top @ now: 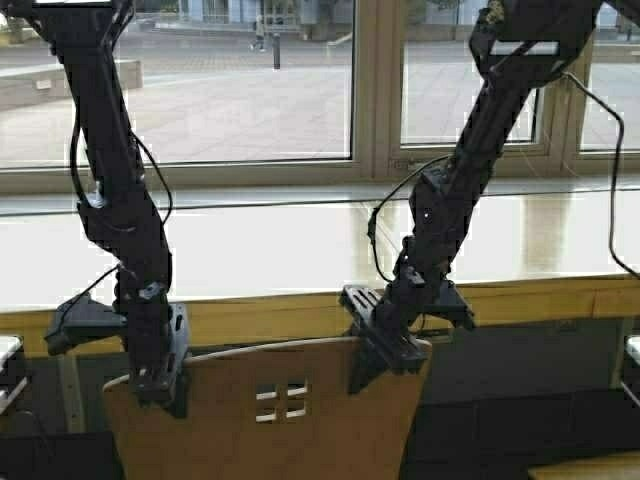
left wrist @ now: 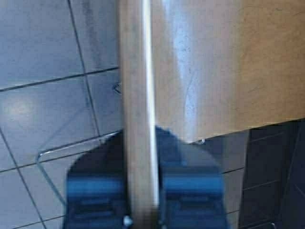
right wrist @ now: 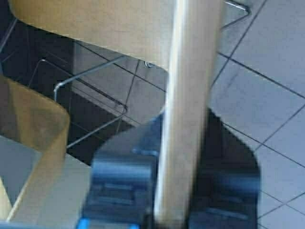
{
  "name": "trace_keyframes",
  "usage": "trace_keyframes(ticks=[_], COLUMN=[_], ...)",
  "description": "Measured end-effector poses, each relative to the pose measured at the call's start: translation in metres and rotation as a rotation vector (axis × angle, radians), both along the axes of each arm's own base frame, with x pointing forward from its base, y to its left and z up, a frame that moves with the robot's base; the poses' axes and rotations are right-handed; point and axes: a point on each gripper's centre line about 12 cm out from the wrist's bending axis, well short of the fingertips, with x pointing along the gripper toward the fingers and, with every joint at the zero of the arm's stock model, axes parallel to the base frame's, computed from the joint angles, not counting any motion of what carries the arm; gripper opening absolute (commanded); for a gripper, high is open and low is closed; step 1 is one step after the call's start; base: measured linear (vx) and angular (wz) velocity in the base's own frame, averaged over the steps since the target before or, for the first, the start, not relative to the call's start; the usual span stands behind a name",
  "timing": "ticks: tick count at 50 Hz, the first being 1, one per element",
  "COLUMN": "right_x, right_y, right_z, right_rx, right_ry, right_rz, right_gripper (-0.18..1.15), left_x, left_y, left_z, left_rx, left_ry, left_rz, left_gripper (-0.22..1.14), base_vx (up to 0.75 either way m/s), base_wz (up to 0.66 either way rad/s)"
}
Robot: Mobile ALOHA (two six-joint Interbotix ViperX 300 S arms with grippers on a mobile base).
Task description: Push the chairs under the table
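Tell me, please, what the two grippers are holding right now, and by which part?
Both hold the chair by its back's top edge: the left gripper at the left corner, the right gripper at the right corner.

The chair (top: 270, 410) stands near, its back just short of the tabletop (top: 300, 245). The left hand (top: 160, 385) straddles its top edge left, the right hand (top: 385, 350) right.

High view: above and behind both arms, facing fwd/down over bench (top: 300, 245) toward windows. Wrist views: close range, looking along each pincer to floor tiles. Shared by all three: the chair (top: 280, 410) back's top edge.
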Motion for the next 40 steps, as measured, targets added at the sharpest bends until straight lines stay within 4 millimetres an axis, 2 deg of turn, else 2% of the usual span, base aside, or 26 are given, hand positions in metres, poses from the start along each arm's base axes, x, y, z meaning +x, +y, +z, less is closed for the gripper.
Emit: trace_keyframes(ticks=[21, 40], right_x=[-0.016, -0.02], right_y=[-0.01, -0.007], right_z=[-0.003, -0.004], right_rx=[-0.023, -0.044], right_ry=[0.041, 0.037], right_rz=[-0.015, -0.016], right_gripper=[0.06, 0.06], left_x=[-0.002, -0.003], left_y=[-0.002, 0.001], left_z=[-0.001, -0.001], left_rx=[0.004, 0.015], left_ry=[0.005, 0.007], left_rz=[-0.022, -0.046], left_gripper=[0.04, 0.04], base_vx=[0.2, 0.15], base_wz=[0.07, 0.01])
